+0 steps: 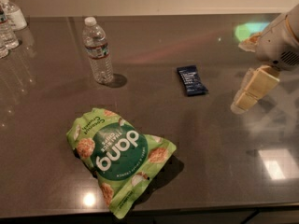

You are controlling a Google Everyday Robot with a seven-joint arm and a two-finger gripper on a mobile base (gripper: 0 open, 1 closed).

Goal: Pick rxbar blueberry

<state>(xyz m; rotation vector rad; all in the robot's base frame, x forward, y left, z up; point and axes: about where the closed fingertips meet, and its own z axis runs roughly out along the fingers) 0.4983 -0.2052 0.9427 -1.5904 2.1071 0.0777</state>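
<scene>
Task status: nothing picked yet. The rxbar blueberry (191, 80) lies flat on the dark surface (219, 162), untouched, nothing on it or against it. Your whole grasp is still ahead: approach, descend, close, lift.

End effector (246, 98): to the right of the bar in the camera view and slightly nearer the camera, near it but clearly apart, angled down toward the surface. It is spread wide open. It carries nothing.

Other markers, taken from the bar: clear water bottle (98, 51) stands upright well to its left. Green dang chip bag (120, 158) lies left of it and nearer the camera, well apart. Neither looks likely to block your approach from the right.
</scene>
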